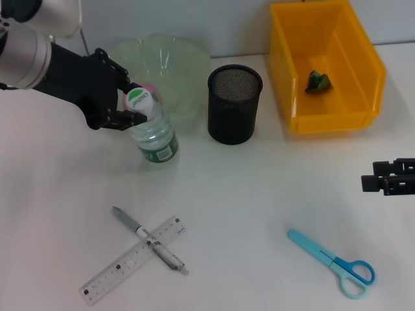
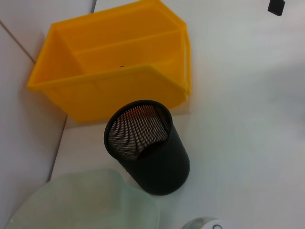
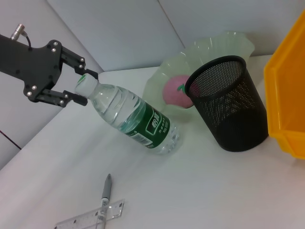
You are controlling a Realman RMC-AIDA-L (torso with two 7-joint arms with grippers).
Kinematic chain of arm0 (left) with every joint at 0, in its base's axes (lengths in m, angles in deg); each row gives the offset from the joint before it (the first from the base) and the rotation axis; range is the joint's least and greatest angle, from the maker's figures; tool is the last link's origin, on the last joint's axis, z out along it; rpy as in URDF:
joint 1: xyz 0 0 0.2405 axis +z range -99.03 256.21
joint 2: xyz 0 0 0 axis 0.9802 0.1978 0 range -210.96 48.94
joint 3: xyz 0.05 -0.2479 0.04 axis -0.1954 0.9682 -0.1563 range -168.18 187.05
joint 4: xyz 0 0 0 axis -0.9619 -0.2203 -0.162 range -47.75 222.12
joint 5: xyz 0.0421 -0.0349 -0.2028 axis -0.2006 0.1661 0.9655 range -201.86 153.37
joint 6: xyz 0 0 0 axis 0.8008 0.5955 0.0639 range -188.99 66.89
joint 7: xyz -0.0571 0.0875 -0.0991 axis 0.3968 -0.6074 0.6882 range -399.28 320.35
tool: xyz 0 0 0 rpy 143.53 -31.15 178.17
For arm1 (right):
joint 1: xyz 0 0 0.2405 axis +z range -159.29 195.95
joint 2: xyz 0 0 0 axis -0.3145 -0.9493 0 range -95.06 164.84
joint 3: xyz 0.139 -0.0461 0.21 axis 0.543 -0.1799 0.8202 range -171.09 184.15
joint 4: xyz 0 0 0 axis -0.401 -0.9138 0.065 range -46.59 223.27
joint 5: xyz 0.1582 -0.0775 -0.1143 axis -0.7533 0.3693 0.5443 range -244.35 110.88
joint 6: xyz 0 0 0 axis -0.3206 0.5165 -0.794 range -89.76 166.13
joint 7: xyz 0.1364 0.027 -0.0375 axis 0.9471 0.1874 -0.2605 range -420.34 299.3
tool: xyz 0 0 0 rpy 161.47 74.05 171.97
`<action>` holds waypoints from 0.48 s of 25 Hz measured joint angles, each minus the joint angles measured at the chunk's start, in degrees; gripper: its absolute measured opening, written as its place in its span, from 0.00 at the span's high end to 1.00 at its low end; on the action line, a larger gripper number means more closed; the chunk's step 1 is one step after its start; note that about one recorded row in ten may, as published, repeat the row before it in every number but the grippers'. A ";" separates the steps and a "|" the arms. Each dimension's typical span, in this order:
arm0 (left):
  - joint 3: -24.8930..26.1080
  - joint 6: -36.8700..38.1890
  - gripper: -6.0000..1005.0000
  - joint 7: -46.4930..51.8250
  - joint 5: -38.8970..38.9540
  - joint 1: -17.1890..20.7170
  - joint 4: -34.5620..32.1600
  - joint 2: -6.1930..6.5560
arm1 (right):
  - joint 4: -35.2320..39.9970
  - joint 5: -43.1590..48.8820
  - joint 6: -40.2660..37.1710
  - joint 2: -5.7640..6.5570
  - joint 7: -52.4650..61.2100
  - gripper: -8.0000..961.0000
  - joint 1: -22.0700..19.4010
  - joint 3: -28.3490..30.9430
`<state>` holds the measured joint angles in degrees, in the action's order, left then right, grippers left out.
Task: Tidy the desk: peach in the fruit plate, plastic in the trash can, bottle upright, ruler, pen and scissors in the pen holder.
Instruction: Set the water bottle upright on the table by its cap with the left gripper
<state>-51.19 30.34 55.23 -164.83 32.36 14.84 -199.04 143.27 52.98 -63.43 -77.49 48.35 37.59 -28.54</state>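
My left gripper [image 1: 137, 102] is shut on the white-and-green cap of the clear bottle [image 1: 154, 135], which stands tilted on its base in front of the fruit plate [image 1: 170, 53]. The right wrist view shows that gripper [image 3: 85, 86] on the cap and the bottle [image 3: 138, 121] leaning. A pink peach [image 3: 175, 90] lies in the pale green plate [image 3: 214, 47]. Green plastic [image 1: 319, 81] sits in the yellow trash can [image 1: 363, 71]. The black mesh pen holder [image 1: 235, 103] stands between plate and bin. Pen [image 1: 149, 240] lies across the ruler [image 1: 133, 260]. Scissors [image 1: 334, 262] lie front right.
My right gripper [image 1: 389, 176] hovers at the right edge of the table, behind the scissors and in front of the bin. In the left wrist view the pen holder [image 2: 147, 148] stands close beside the yellow bin [image 2: 114, 81] and the plate [image 2: 81, 202].
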 joint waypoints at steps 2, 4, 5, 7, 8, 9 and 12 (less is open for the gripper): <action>0.89 0.70 0.61 0.07 -0.07 -0.11 0.00 0.05 | 0.00 0.00 -0.03 -0.01 0.07 0.17 0.08 0.00; 1.47 1.20 0.61 0.08 -0.11 -0.24 0.00 0.12 | 0.00 0.00 -0.07 -0.02 0.14 0.17 0.14 -0.04; 2.78 2.44 0.62 0.13 -0.14 -0.57 0.00 0.35 | 0.00 0.00 -0.07 -0.02 0.15 0.17 0.17 -0.07; 3.56 3.80 0.62 0.31 -0.14 -0.80 0.00 0.55 | 0.00 0.00 -0.07 -0.03 0.17 0.17 0.17 -0.18; 3.56 3.80 0.62 0.31 -0.14 -0.80 0.00 0.55 | 0.00 0.00 -0.07 -0.03 0.18 0.17 0.17 -0.23; 4.16 5.06 0.62 0.72 -0.14 -1.01 0.00 0.70 | 0.00 0.00 -0.08 -0.03 0.18 0.17 0.17 -0.25; 4.54 5.50 0.62 1.49 -0.15 -1.16 0.00 1.09 | 0.00 0.00 -0.07 -0.03 0.18 0.17 0.16 -0.24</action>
<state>-46.65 35.84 56.72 -164.97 31.20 14.84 -197.95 143.27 52.98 -63.51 -77.52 48.53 37.74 -28.78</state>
